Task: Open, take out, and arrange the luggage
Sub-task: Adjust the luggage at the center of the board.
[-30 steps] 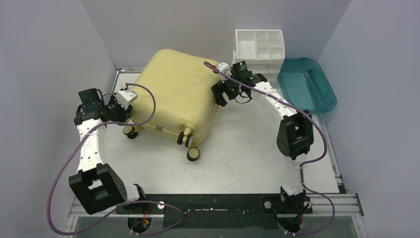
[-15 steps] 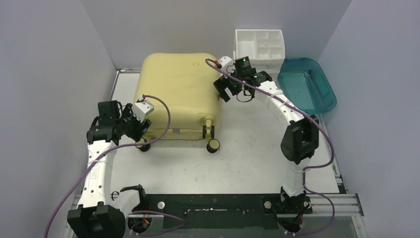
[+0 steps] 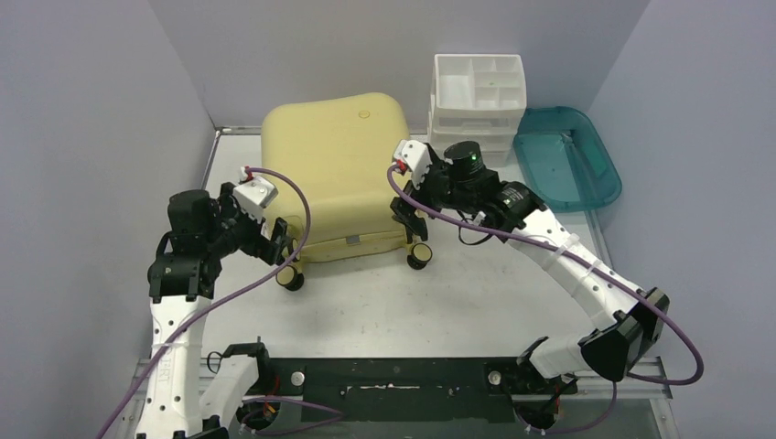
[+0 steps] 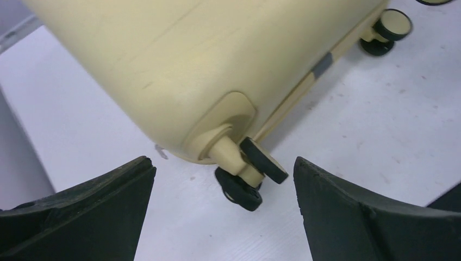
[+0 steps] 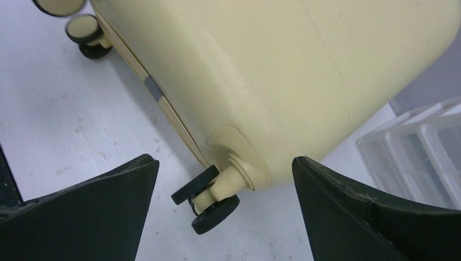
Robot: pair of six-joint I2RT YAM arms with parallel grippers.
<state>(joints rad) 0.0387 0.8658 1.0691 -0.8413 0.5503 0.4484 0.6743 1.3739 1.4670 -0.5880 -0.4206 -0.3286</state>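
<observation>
The luggage is a pale-yellow hard-shell suitcase lying flat and closed at the back middle of the table, its wheeled end toward me. My left gripper stands open at the near-left corner, and in the left wrist view a black-and-yellow wheel sits between the spread fingers, untouched. My right gripper is open at the near-right corner. In the right wrist view the other corner wheel lies between its fingers with gaps on both sides. Nothing is held.
A white drawer organizer stands just right of the suitcase at the back. A teal plastic tray lies at the far right. Grey walls close in on the left, back and right. Bare white tabletop lies between the suitcase and the arm bases.
The suitcase has turned so its wheeled end faces the near edge squarely. My left gripper has opened wide and moved to the left wheel corner. My right arm rose and moved to the right wheel corner.
</observation>
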